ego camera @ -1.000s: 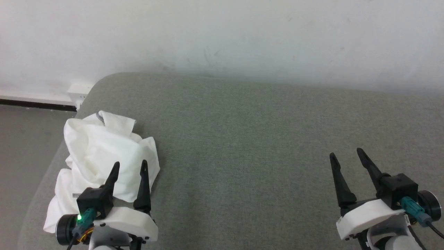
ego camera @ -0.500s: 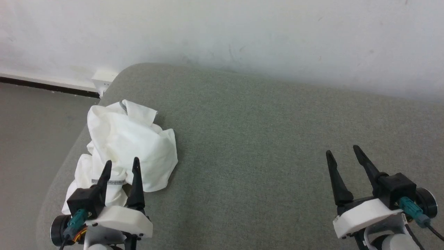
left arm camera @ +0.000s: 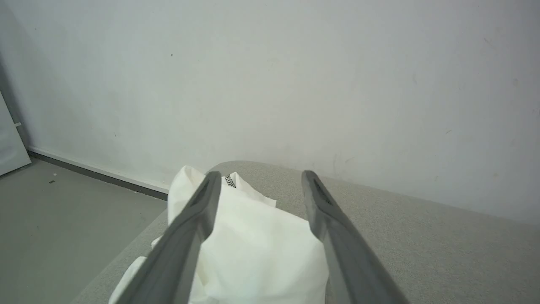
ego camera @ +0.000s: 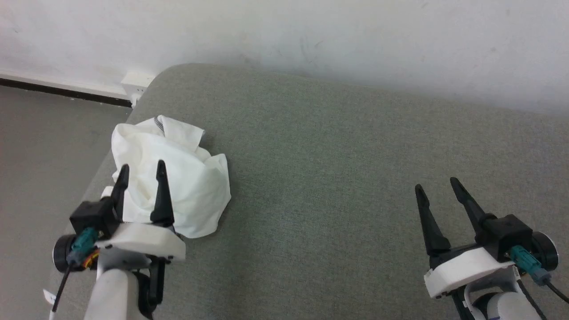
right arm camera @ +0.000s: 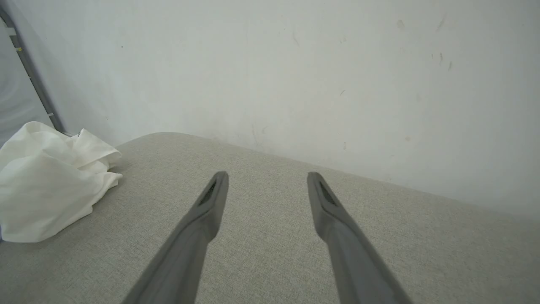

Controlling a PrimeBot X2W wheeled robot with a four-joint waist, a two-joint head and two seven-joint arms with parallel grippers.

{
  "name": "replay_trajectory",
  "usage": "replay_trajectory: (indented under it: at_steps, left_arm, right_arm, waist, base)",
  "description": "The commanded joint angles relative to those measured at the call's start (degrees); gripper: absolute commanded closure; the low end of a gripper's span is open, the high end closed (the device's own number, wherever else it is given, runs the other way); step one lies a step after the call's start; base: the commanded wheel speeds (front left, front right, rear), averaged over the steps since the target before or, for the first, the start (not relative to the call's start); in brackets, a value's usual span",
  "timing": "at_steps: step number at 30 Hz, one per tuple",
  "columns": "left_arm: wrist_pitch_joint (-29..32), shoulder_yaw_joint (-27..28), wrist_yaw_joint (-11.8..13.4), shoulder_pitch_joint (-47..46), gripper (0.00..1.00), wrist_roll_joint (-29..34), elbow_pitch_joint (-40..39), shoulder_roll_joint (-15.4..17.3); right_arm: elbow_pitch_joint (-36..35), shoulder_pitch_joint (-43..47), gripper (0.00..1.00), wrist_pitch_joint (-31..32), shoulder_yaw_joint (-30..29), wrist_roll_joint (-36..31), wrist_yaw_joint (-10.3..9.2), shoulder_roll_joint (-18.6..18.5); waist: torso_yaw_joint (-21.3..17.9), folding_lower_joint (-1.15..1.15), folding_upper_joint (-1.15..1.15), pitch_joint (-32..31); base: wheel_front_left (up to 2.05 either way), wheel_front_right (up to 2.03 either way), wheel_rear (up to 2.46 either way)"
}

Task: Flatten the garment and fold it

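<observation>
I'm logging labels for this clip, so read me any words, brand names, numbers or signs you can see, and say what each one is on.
No text can be read in any view.
The garment lies crumpled, and no patch or print faces the cameras. Only a short strip of dark seam stitching shows.
The grey cushion and the wall carry marks and scuffs, but no lettering or signs.

Head overhead, wrists low, shared garment (ego camera: 195,186)
</observation>
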Motion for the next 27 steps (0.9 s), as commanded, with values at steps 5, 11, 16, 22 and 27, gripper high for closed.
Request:
replay_trajectory:
  at_steps: [5, 11, 16, 22, 27]
  left_arm:
    - [1.5, 0.9, -0.7, -9.0, 0.0, -0.9, 5.9, 3.2]
    - [8.8, 1.0, -1.8, -16.4, 0.0, -2.7, 15.8, 6.8]
    - [16.8, 1.4, -3.1, -20.3, 0.0, -5.0, 25.9, 9.6]
    - [25.0, 0.9, -4.3, -23.8, 0.0, -7.2, 35.5, 11.4]
    - [30.3, 0.5, -4.9, -25.9, 0.0, -8.7, 40.7, 11.6]
  right_arm:
    - [0.0, -2.2, 0.0, -0.3, 0.3, 0.3, -0.03, 0.1]
    - [0.7, -3.6, 0.0, -0.7, 0.3, 0.3, -0.03, 0.1]
    - [1.3, -4.6, 0.0, -1.3, 0.5, 0.7, -0.03, 0.1]
    - [2.1, -5.7, 0.0, -2.0, 0.8, 1.1, -0.03, 0.1]
    - [2.7, -6.7, 0.0, -2.4, 1.3, 1.4, -0.03, 0.1]
  waist:
    - [-1.0, 0.0, 0.0, 3.3]
    - [-2.2, 0.0, 0.0, 6.0]
    - [-2.9, 0.0, 0.0, 7.7]
    - [-2.7, 0.0, 0.0, 9.1]
    - [-2.4, 0.0, 0.0, 9.7]
  base:
    - [0.0, 0.0, 0.0]
    - [0.0, 0.0, 0.0]
    - [0.0, 0.0, 0.0]
    - [0.0, 0.0, 0.0]
    - [0.0, 0.0, 0.0]
